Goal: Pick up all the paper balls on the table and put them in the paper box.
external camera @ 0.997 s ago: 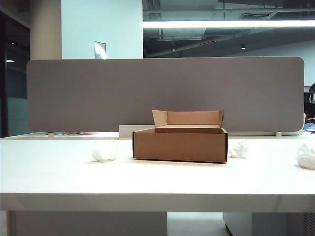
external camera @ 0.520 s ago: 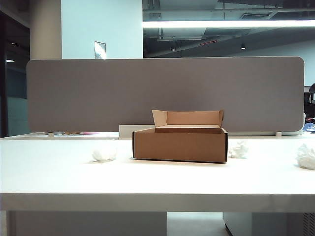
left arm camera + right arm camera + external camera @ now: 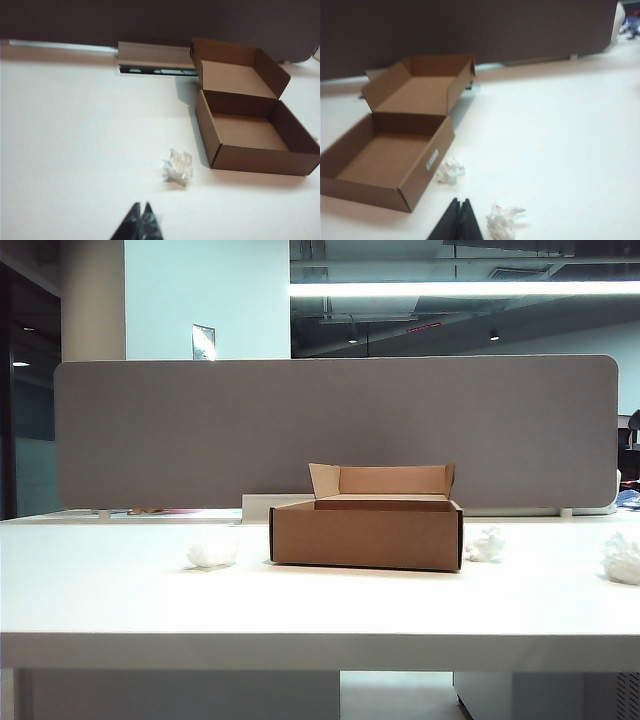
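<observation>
The open brown paper box stands mid-table, empty inside. One paper ball lies left of it. A second paper ball lies close to the box's right side, and a third lies further right. Neither arm shows in the exterior view. My left gripper is shut and empty above the table, short of the left ball. My right gripper is shut and empty, well above the table, short of the third ball.
A grey divider panel runs along the back of the white table. A white tray-like block sits behind the box. The table's front edge faces the exterior camera.
</observation>
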Motion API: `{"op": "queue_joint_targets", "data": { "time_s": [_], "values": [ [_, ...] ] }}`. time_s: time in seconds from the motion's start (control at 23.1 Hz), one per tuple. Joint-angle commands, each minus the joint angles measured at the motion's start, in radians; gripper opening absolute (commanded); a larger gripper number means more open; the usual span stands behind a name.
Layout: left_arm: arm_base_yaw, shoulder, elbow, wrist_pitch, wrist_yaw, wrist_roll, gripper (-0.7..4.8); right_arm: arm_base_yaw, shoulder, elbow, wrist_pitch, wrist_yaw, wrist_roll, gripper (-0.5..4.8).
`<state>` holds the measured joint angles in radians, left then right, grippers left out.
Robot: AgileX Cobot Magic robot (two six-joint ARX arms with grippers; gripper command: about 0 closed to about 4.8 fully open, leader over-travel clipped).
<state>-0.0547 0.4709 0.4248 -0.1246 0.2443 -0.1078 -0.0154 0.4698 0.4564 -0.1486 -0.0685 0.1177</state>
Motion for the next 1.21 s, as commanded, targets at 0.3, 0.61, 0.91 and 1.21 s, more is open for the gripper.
{"op": "queue_joint_targets", "data": {
  "time_s": [0.3, 0.61, 0.91, 1.21],
  "values": [
    [-0.002, 0.303, 0.158, 0.032, 0.008, 0.007, -0.05, 0.002, 0.377, 0.157, 0.011, 0.003, -0.044, 0.01],
    [-0.002, 0.548, 0.274, 0.059, 0.087, 0.005, -0.05, 0.002, 0.626, 0.249, -0.031, -0.002, -0.098, 0.77],
    [-0.025, 0.802, 0.448, -0.020, 0.119, 0.003, -0.03, 0.002, 0.848, 0.402, -0.205, 0.007, -0.105, 1.35],
    [-0.071, 0.967, 0.562, -0.021, 0.115, 0.003, 0.66, 0.002, 0.974, 0.498, -0.275, 0.014, -0.120, 2.74]
  ]
}}
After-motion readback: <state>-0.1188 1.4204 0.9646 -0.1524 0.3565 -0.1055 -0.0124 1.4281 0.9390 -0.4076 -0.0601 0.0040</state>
